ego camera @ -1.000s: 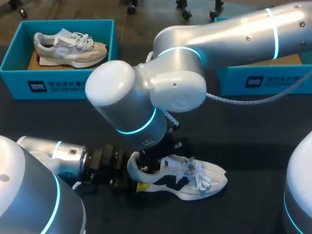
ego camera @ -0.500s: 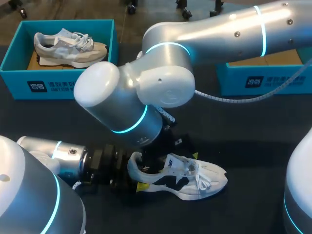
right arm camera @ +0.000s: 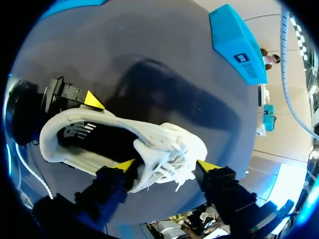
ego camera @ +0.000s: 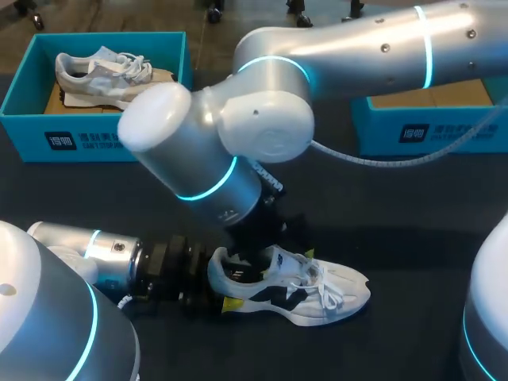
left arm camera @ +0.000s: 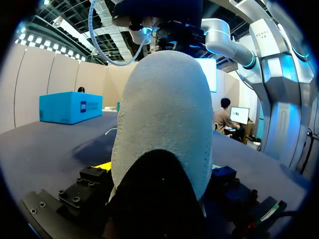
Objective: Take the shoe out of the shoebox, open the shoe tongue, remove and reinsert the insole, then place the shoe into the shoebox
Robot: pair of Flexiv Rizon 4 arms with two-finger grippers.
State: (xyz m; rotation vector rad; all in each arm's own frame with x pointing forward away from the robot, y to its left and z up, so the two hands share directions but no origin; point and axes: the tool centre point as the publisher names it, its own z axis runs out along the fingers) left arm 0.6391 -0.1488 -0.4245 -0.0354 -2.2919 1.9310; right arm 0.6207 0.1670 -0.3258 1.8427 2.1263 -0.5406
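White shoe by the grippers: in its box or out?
Out: the white shoe lies on the dark table, no box around it.

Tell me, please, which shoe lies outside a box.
The white-and-black shoe on the table, at the left gripper; the grey shoe sits in a blue shoebox.

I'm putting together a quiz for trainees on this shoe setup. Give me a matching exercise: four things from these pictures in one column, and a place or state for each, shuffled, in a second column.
Things
1. white shoe
2. grey shoe
3. left claw
4. right claw

Places or states
A. open, over the laces
B. lying in the teal box
C. out on the black table
D. shut on a heel

Pairs: 1-C, 2-B, 3-D, 4-A
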